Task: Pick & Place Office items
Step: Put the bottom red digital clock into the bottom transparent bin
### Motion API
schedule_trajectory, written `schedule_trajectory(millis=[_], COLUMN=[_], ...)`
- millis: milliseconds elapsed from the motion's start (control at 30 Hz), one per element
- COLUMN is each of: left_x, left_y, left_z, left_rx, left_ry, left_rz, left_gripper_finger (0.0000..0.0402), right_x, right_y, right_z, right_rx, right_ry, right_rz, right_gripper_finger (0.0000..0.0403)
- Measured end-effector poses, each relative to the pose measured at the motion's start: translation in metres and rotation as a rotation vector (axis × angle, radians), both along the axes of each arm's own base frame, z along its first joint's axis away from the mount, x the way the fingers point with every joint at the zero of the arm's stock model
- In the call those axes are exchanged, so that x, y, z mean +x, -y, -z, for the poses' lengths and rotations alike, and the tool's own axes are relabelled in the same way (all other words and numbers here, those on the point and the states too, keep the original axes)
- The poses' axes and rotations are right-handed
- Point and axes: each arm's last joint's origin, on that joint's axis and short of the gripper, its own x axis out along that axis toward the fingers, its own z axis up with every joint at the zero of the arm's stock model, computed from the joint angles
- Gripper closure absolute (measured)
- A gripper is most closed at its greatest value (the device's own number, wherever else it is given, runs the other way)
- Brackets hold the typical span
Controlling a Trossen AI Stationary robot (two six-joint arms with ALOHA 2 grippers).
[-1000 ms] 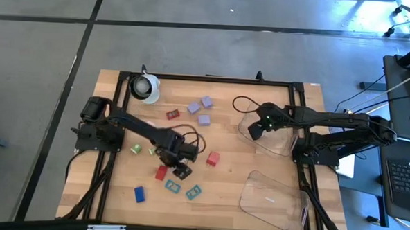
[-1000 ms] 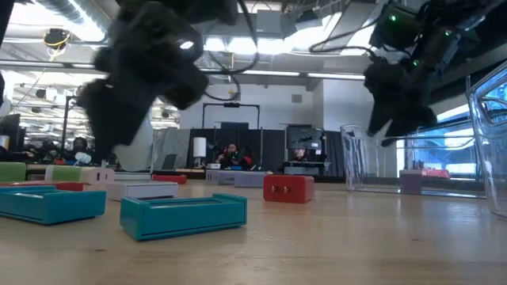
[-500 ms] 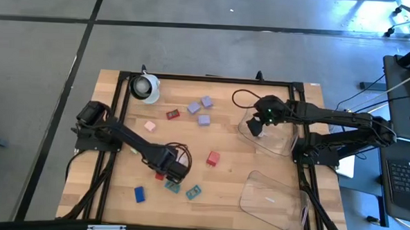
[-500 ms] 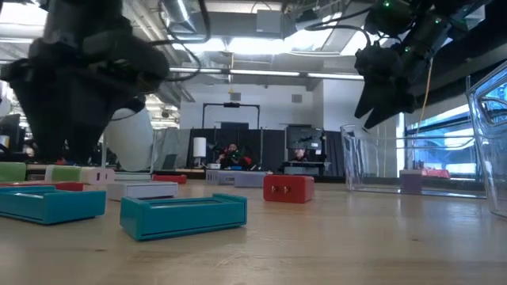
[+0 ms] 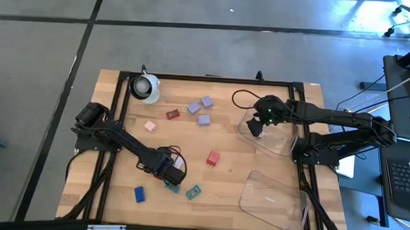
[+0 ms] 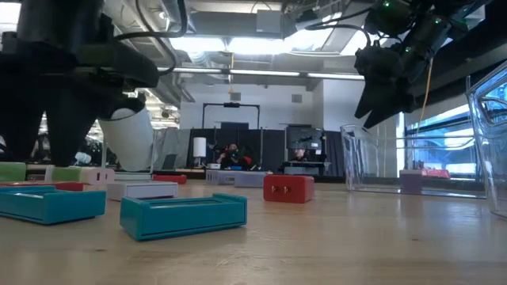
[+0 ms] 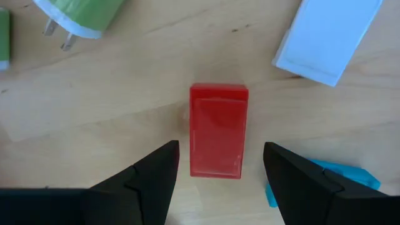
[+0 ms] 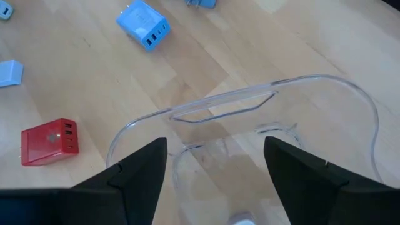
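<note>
Small office items lie scattered on the wooden table. My left gripper (image 7: 220, 178) is open and low over a red block (image 7: 217, 130) that lies flat on the wood. Its fingers stand on either side of the block's near end without touching it. In the high view this gripper (image 5: 166, 170) covers the block. My right gripper (image 8: 220, 172) is open and hovers above the rim of a clear plastic tray (image 8: 250, 100), seen in the high view at the table's right (image 5: 255, 125). Teal pieces (image 5: 172, 187) (image 5: 193, 191) lie just beside the left gripper.
Another red block (image 5: 213, 158), a blue piece (image 5: 140, 193), lavender pieces (image 5: 203, 119), a pink piece (image 5: 150, 126) and a small red piece (image 5: 172, 114) dot the table. A white round roll (image 5: 145, 87) sits at the far left. A second clear tray (image 5: 271, 194) lies near right.
My left gripper has moved toward the table's near-left and come down over the red block, which has stayed put. My right gripper has risen slightly above the tray's rim and then held still.
</note>
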Motion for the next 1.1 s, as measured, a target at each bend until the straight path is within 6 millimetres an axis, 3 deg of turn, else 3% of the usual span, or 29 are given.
schedule_trajectory(millis=[233,400,767,1100], left_x=[-0.013,-0.016,-0.013,-0.013], left_y=[-0.002,-0.007,-0.006,-0.014], left_z=[0.031,0.039,0.033,0.010], left_rx=[-0.011,-0.022,-0.037,0.085], left_ry=[0.017,0.034,0.065,0.238], left_rz=[-0.039,-0.036,0.007,-0.035], left_gripper_finger=[0.0171,0.0173,0.0247,0.0242], right_x=[0.000,0.000,0.001,0.006], right_y=[0.000,0.000,0.000,0.002], right_z=[0.000,0.000,0.000,-0.005], right_rx=[-0.001,-0.002,-0.003,0.000], right_ry=[0.000,0.000,0.007,0.083], right_rz=[-0.001,-0.001,-0.001,0.025], right_gripper_finger=[0.0134,0.0134,0.0134,0.0134])
